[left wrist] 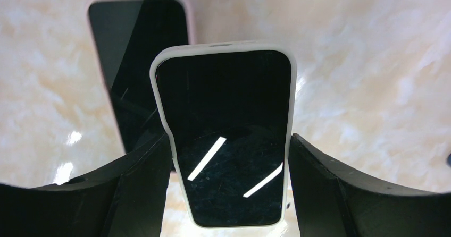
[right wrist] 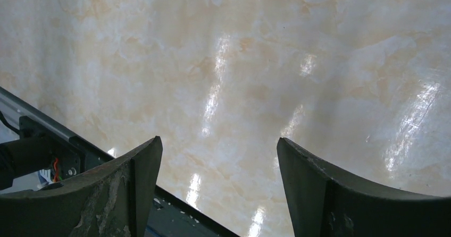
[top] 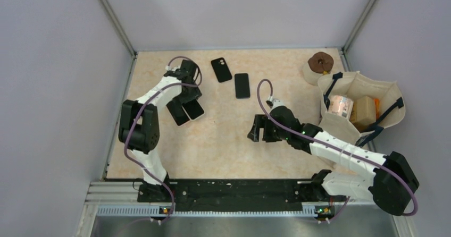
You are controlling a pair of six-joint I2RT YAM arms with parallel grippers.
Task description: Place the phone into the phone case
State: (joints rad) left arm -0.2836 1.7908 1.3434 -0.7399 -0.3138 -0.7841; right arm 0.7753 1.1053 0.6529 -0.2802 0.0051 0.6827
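Observation:
A black phone in a white case (left wrist: 226,136) is held screen up above the marbled table, in the top view (top: 194,108) at the left. My left gripper (left wrist: 230,141) grips it by its side edges; the left finger (left wrist: 143,184) is at the case's edge and so is the right finger (left wrist: 330,189). Beside it lies a second dark phone in a pinkish case (left wrist: 138,61), also (top: 178,112). Two more black slabs lie further back: one with a camera spot (top: 221,69) and a plain one (top: 242,85). My right gripper (top: 258,129) hovers open over bare table (right wrist: 219,141).
A canvas tote bag (top: 367,85) with boxes inside stands at the right edge. A brown round object (top: 320,64) sits on a pale roll in the back right corner. Grey walls close in the table, and a black rail (top: 234,189) runs along its near edge.

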